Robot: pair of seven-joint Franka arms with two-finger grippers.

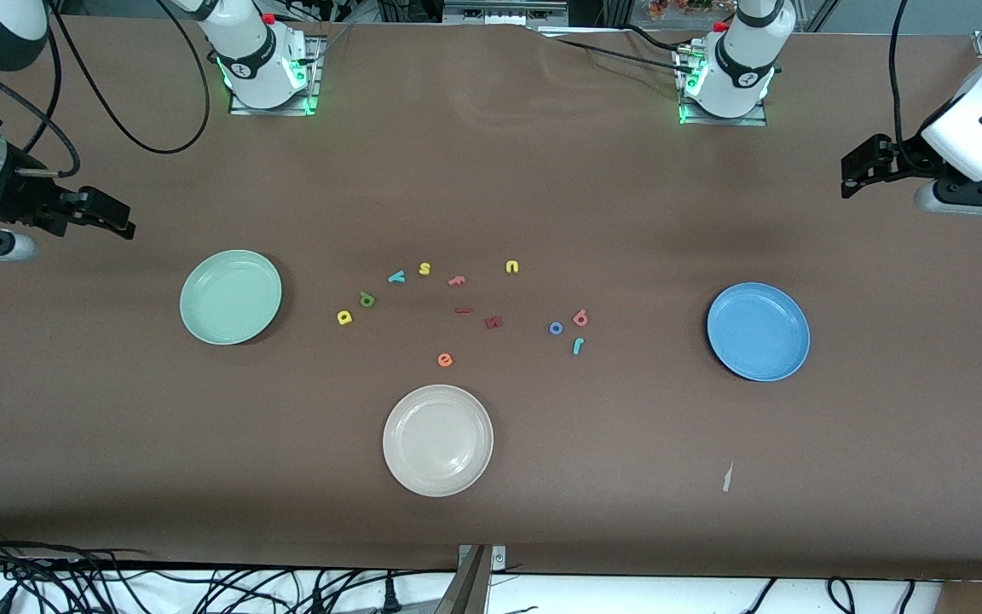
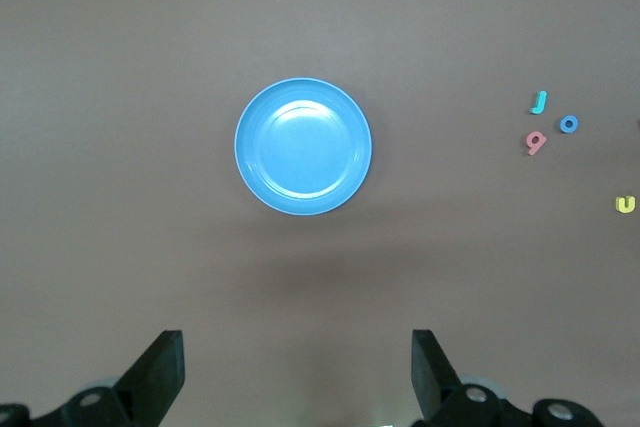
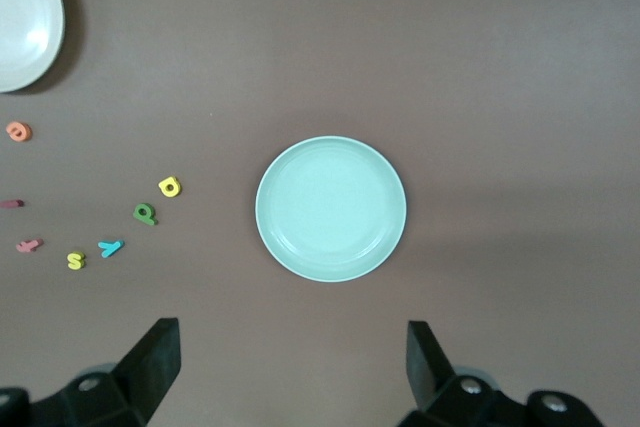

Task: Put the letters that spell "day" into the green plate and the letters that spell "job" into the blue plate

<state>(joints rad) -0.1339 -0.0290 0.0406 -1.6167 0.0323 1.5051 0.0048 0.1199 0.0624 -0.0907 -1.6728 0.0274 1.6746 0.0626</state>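
On the brown table (image 1: 491, 188) sit three round shallow plates of equal size. The green plate (image 1: 231, 297) lies toward the right arm's end, the blue plate (image 1: 758, 331) toward the left arm's end, and a cream-white plate (image 1: 437, 440) lies between them, nearer to the front camera. All three hold nothing.

The right gripper (image 3: 290, 367) hangs up in the air over the table at its own end, near the green plate, its fingers spread wide with nothing between them. The left gripper (image 2: 298, 372) hangs likewise over the table at its end, near the blue plate, fingers wide apart and empty. The right arm is moving; the left is almost still.

Between the green and blue plates the small foam letters lie scattered on the table. The yellow a (image 1: 344, 317), olive-green d (image 1: 366, 299) and teal y (image 1: 396, 276) form a loose arc closest to the green plate. The blue o (image 1: 556, 327), pinkish-red b (image 1: 580, 318) and teal j (image 1: 578, 345) cluster closest to the blue plate. Among them lie a yellow s (image 1: 424, 269), a yellow u (image 1: 512, 267), an orange e (image 1: 445, 360), a pinkish letter (image 1: 457, 280) and two dark red letters (image 1: 493, 321).
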